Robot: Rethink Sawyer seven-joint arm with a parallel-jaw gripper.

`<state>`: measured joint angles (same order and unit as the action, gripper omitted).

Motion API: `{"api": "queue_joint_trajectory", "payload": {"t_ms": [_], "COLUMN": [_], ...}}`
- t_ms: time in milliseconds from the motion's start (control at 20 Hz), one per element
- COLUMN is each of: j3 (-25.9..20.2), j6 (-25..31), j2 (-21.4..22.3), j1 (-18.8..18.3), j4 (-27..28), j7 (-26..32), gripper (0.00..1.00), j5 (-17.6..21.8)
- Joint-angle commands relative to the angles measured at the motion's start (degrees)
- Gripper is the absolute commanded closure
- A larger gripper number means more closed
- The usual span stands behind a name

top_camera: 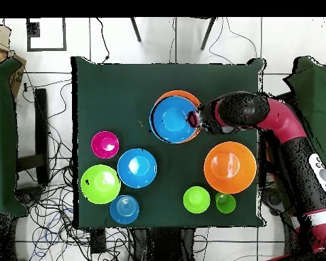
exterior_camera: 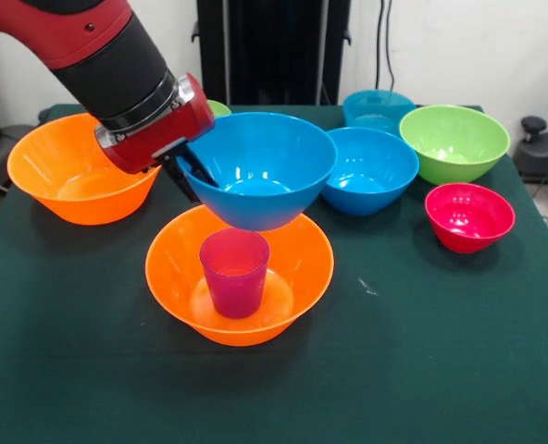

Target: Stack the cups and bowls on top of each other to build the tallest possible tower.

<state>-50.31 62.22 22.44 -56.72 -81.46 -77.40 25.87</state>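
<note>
On the dark green table [exterior_camera: 459,370], the gripper [exterior_camera: 193,171] is holding a blue bowl [exterior_camera: 260,171] by its left rim, fingers pinched on the wall, above the near orange bowl [exterior_camera: 177,268] with the purple-magenta cup [exterior_camera: 234,273] standing inside, so lowering it squarely onto the cup seems next.

A robotics lab or test room, by the look of it. A table [top_camera: 91,81] draped in dark green cloth stands on a pale tiled floor [top_camera: 288,37] strewn with loose black cables [top_camera: 53,204]. A red and black robot arm [exterior_camera: 98,46] reaches over it, with a dark equipment rack [exterior_camera: 272,46] against the white wall [exterior_camera: 468,46].
</note>
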Motion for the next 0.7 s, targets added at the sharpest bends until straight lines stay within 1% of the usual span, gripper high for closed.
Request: {"api": "queue_joint_trajectory", "payload": {"t_ms": [50, 700], "j3": [-0.17, -0.41], "j6": [5.48, 7.65], "j2": [-1.63, -3.22], "j1": [0.27, 0.16], "j4": [4.18, 7.67], "j7": [20.80, 23.94], "gripper": [1.00, 1.00], "j5": [3.94, 4.73]}}
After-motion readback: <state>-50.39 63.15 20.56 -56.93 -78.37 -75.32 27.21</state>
